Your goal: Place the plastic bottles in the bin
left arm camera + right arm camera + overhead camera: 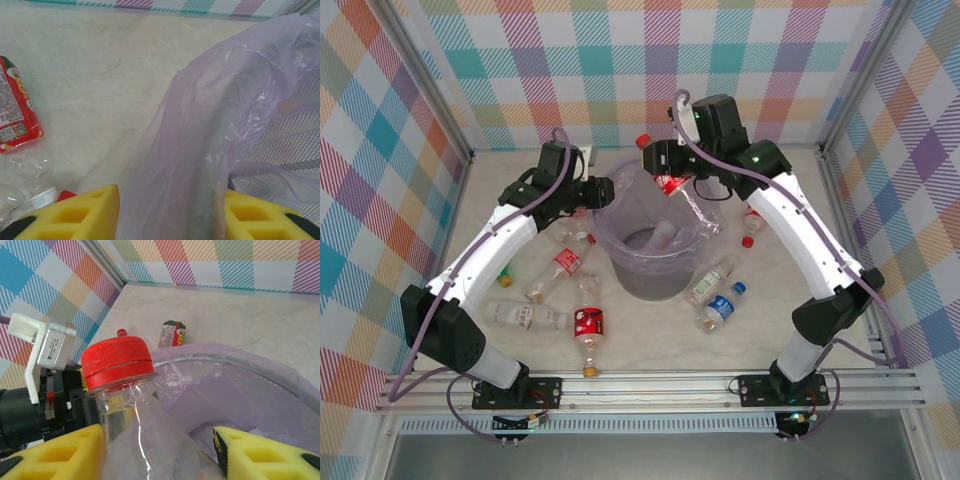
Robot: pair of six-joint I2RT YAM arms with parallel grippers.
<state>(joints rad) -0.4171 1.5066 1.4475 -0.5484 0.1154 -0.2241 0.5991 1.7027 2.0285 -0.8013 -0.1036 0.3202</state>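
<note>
Looking down from the top camera first: the bin sits mid-frame on the pale table, with its lavender bag folded over the rim. The left gripper is at the bin's upper-left rim, part open astride the bagged edge. The right gripper is over the bin's upper rim, clamped on a red-capped bottle held above the opening. Loose plastic bottles lie on the table to the lower left of the bin. More lie to the lower right, a blue-labelled bottle among them.

Now the left wrist view: the left gripper is at the bottom edge, its yellow fingers either side of the bag-covered rim and standing part open around it. The bin's mesh wall is at right. A red-labelled bottle lies at the left edge of the frame.

Over to the right wrist view: the right gripper holds the red-capped bottle between its yellow fingers, cap up, left of centre. The bin's bagged rim curves behind it to the right. Beyond the rim, in the upper middle, a red-and-green-labelled bottle lies on the table.
</note>
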